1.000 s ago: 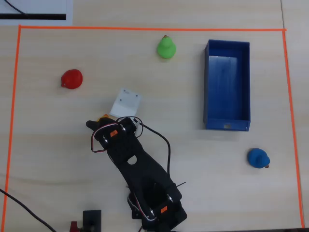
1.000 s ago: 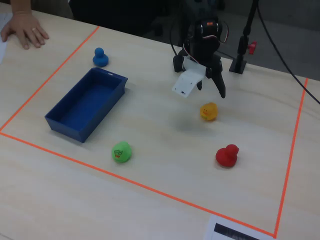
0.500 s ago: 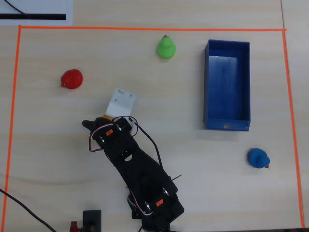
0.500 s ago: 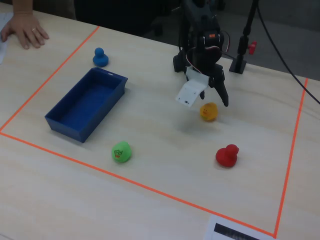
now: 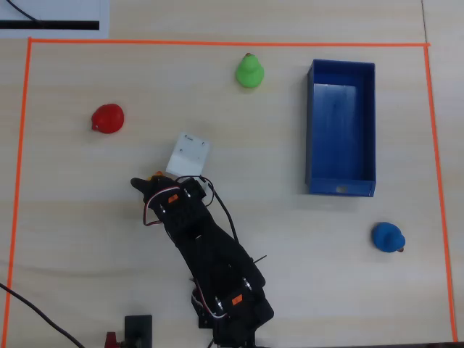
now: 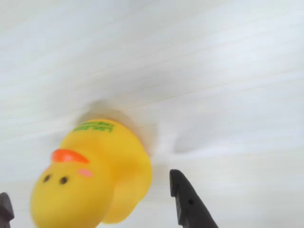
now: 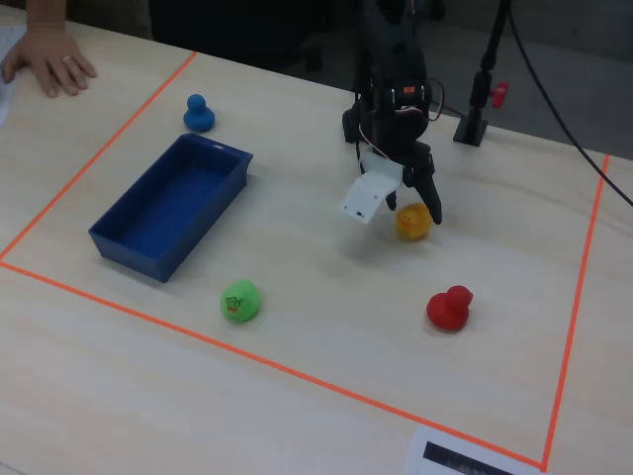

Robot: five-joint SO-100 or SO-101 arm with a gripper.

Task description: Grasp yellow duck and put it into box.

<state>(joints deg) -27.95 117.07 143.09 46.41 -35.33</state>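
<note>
The yellow duck (image 6: 92, 183) sits on the pale wooden table, large and close in the wrist view, with an orange beak and green print on it. My gripper (image 6: 90, 185) is open and straddles it; the right finger (image 6: 187, 204) stands clear of the duck's side and the left finger shows only at the frame edge. In the fixed view the duck (image 7: 412, 222) sits under the gripper (image 7: 413, 212). In the overhead view only a sliver of the duck (image 5: 158, 175) shows beside the gripper (image 5: 151, 183). The blue box (image 5: 309, 130) stands empty at the right, well away.
A red duck (image 5: 108, 118), a green duck (image 5: 249, 72) and a blue duck (image 5: 388, 237) sit around the table inside an orange tape border (image 5: 217, 43). A person's hand (image 7: 45, 59) rests at the far corner in the fixed view.
</note>
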